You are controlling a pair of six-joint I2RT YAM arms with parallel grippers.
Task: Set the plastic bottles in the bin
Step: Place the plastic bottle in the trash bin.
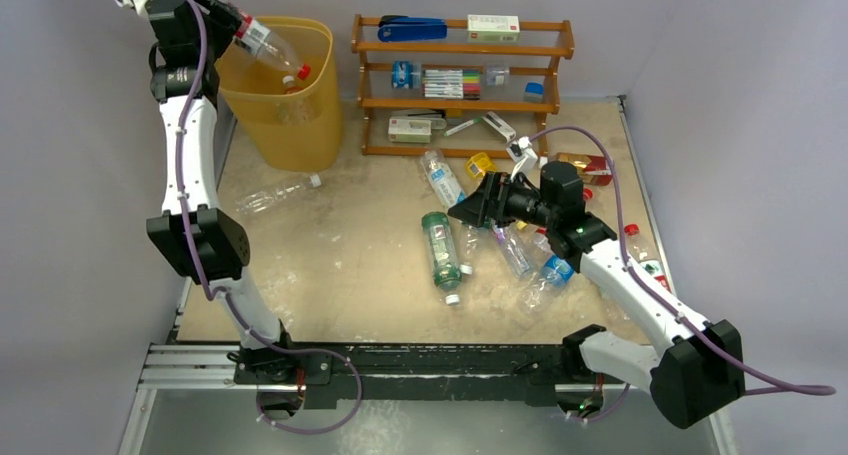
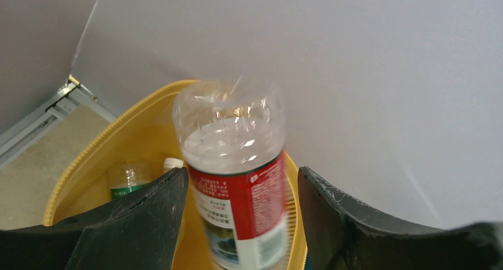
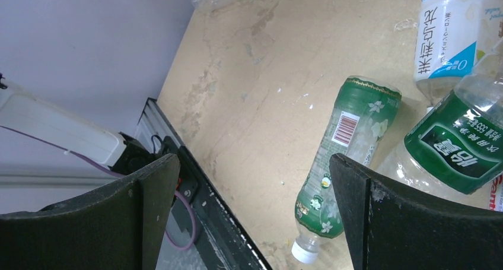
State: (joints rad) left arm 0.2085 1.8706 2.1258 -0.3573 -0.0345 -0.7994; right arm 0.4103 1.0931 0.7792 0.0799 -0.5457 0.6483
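Yellow bin (image 1: 295, 130) already holds at least two bottles, among them a green-label bottle (image 2: 127, 181). Over its rim the left claw (image 2: 243, 172) stands slack around a red-label bottle (image 2: 237, 207), with a gap on one side, so a drop looks under way. Much is left to do. A clear bottle (image 1: 272, 197) lies just beside the bin, and a cluster (image 1: 470, 245) lies well right of it on the table (image 1: 350, 255), under the spread right claw (image 1: 468, 210).

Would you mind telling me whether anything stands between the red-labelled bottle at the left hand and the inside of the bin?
Nothing visible does. The red-labelled bottle sits between the fingers of the left hand, tilted over the open mouth of the bin. The bottles already inside lie lower down and do not block the drop.
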